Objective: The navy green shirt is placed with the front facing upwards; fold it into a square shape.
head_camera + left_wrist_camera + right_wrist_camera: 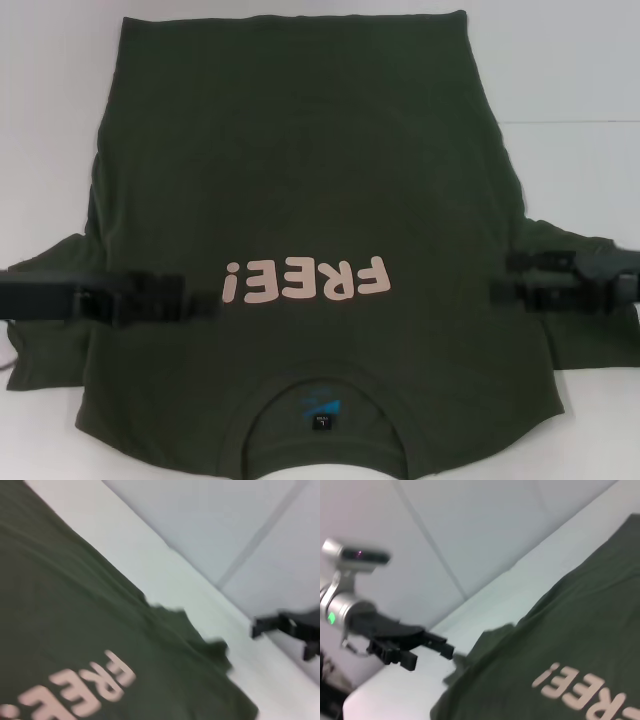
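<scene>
Head view: I see the navy green shirt (300, 200) spread front-up across the white table (570, 70), collar nearest me, its pale "FREE!" lettering (305, 281) reading upside down. The hem edge lies far from me; both side edges have bare table beyond them, widest at the far right. The left gripper (195, 297) sits over the shirt's left flank, level with the lettering, tips pointing inward. The right gripper (505, 280) sits at the right flank beside the sleeve (585, 340). Both are motion-blurred; each pair of jaws is apart.

Left wrist view: green cloth (75, 620) fills most of the frame, lettering (80, 690) low down. The crumpled sleeve edge (210, 650) meets the table strip (220, 610); the other arm's gripper (280, 627) hangs beyond, apart from the cloth.

Right wrist view: shirt (580, 630) with lettering (585, 690); the opposite gripper (432, 642) is at the far sleeve's edge (485, 640), wall (470, 525) behind.
</scene>
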### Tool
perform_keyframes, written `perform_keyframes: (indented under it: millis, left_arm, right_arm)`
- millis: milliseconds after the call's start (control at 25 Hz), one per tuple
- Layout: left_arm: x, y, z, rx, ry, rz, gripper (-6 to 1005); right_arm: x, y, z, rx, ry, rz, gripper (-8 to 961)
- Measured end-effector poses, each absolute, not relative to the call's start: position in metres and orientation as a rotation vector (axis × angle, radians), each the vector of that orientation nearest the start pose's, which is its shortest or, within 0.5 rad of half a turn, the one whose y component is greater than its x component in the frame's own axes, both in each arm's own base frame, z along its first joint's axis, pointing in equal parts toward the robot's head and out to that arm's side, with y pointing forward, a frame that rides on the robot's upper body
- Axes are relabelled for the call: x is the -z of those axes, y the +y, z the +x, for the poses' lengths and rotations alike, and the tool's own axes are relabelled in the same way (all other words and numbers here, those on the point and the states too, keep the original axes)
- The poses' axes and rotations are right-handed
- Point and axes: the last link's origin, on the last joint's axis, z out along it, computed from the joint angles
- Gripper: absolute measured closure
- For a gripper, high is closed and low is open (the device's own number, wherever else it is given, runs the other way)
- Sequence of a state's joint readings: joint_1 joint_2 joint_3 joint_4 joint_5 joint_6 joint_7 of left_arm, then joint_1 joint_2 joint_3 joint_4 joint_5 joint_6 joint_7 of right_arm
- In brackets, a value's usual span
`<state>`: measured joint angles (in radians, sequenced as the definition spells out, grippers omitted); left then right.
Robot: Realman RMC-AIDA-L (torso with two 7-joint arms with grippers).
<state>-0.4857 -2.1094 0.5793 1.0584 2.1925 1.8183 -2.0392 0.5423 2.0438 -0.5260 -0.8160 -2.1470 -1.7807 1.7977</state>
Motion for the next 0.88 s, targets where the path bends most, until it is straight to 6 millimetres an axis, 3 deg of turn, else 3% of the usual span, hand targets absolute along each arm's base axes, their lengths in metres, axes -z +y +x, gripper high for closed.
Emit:
perform_keyframes:
  millis: [160, 320, 480, 640, 880]
  left_arm:
    - [-0.071, 0.315, -0.264, 0.647, -1.408, -2.502, 115]
    - [-0.083, 0.321, -0.276, 0.698, -1.658, -2.300, 116]
    - [-0.093, 0.317, -0.292, 0.777, -1.832, -2.113, 116]
    - [-0.101, 0.310, -0.313, 0.821, -1.897, -1.952, 116]
    - [-0.098, 0.299, -0.347, 0.753, -1.974, -1.776, 116]
  right_arm:
    - [-0.059, 0.335, 0.263, -0.749, 1.224, -2.600, 27]
    - [-0.069, 0.356, 0.262, -0.767, 1.462, -2.420, 27]
    - [-0.074, 0.378, 0.255, -0.793, 1.593, -2.326, 27]
    - [-0.072, 0.388, 0.253, -0.792, 1.625, -2.301, 27]
    - [-0.071, 0.395, 0.254, -0.796, 1.636, -2.261, 27]
